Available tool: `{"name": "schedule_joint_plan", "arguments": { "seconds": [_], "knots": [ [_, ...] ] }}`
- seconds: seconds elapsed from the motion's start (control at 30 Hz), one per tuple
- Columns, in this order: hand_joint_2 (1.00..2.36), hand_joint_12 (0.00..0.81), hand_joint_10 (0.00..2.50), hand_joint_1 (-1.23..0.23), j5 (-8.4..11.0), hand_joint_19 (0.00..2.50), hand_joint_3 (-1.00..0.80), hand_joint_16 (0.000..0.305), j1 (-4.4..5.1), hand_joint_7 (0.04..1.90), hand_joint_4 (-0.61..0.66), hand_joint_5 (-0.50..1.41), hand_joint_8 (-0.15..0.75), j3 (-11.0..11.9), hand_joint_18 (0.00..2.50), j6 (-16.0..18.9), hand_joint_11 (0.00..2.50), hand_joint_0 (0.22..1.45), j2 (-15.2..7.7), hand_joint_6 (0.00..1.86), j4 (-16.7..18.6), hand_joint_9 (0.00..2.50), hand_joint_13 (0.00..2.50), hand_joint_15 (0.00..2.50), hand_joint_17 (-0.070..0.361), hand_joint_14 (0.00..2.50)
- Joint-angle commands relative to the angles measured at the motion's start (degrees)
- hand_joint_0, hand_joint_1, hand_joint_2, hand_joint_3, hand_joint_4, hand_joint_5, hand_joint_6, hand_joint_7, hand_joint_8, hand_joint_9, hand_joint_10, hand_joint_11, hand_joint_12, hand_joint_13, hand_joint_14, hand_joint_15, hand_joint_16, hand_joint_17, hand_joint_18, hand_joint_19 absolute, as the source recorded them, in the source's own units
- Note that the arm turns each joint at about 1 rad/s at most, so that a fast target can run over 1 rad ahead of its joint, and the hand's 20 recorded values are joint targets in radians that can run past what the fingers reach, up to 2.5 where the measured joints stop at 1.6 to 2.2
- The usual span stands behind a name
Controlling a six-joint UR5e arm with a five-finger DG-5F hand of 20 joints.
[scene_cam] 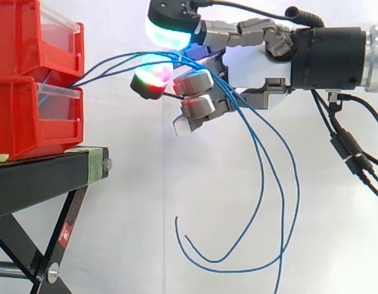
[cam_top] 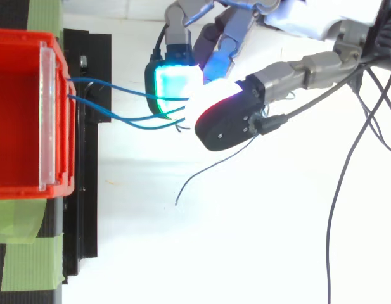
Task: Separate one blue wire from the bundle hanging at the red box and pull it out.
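Hand (scene_cam: pixel 255 66) comes in level from the right, fingers curled, w/ two glowing pads (scene_cam: pixel 167 33) not yet closed from above and below on the blue wires (cam_top: pixel 119 86). It doesn't read as a pinch on the wires yet, and can't tell how many will be caught; more than one strand runs thru the gap, so prob. not one wire isolated yet. In the top view the cyan pad and the white/red pad (cam_top: pixel 211 101) sit side by side w/ three strands going in btw them. Hand is held well clear of the bins, at approx the height of the wires' exit. My guess why: that keeps the strands in a shallow, near-taut run, so they fan apart and one can be picked off, and a pull goes straight out. Wires are thin, blue and flexible. They leave the front opening of the lower red bin (scene_cam: pixel 23 116) over its clear lip (scene_cam: pixel 57 101), just under the upper red bin (scene_cam: pixel 17 37), and rise gently to the pads. Past the hand they drop in long slack loops (scene_cam: pixel 238 270) w/ free ends hanging. Bins are stacked at the edge of the black stand (scene_cam: pixel 35 174) nearest the hand; green tape (cam_top: pixel 24 253) on the stand beside them.
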Motion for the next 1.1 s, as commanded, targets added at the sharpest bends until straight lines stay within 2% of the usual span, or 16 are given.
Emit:
{"name": "schedule_joint_plan", "arguments": {
  "seconds": [0.0,0.3,0.6,0.73,0.87,1.07],
  "knots": [
    [1.01,0.483,0.01,-0.61,0.0,0.62,-0.41,0.055,0.05,0.96,0.18,-0.17,0.332,0.0,0.83,0.0,1.58,0.53,0.0,0.85,-0.1,1.36,1.35,1.23,0.123,0.02],
    [1.02,0.447,0.01,-0.72,0.0,0.62,-0.32,0.051,-0.04,1.01,0.18,-0.17,0.311,0.0,0.82,0.0,1.6,0.6,0.0,0.86,-0.1,1.37,1.34,1.25,0.115,0.02],
    [1.02,0.458,0.01,-0.76,0.0,0.63,-0.18,0.05,0.05,0.99,0.11,-0.17,0.315,0.1,0.86,0.0,1.65,0.61,0.0,0.89,0.0,1.4,1.36,1.27,0.112,0.02],
    [1.02,0.459,0.01,-0.78,0.0,0.62,-0.11,0.052,-0.04,0.99,0.12,-0.18,0.309,0.0,0.83,0.0,1.64,0.59,0.0,0.89,0.0,1.36,1.33,1.26,0.116,0.02],
    [1.02,0.494,0.01,-0.81,0.0,0.58,-0.07,0.059,-0.04,0.96,0.19,-0.19,0.338,0.0,0.83,0.0,1.59,0.59,0.0,0.9,0.0,1.3,1.32,1.22,0.133,0.02],
    [1.02,0.499,0.01,-0.84,0.0,0.57,-0.12,0.062,0.05,0.97,0.2,-0.21,0.342,0.0,0.77,0.0,1.58,0.56,-0.1,0.89,0.0,1.17,1.24,1.2,0.14,0.02]
  ]
}}
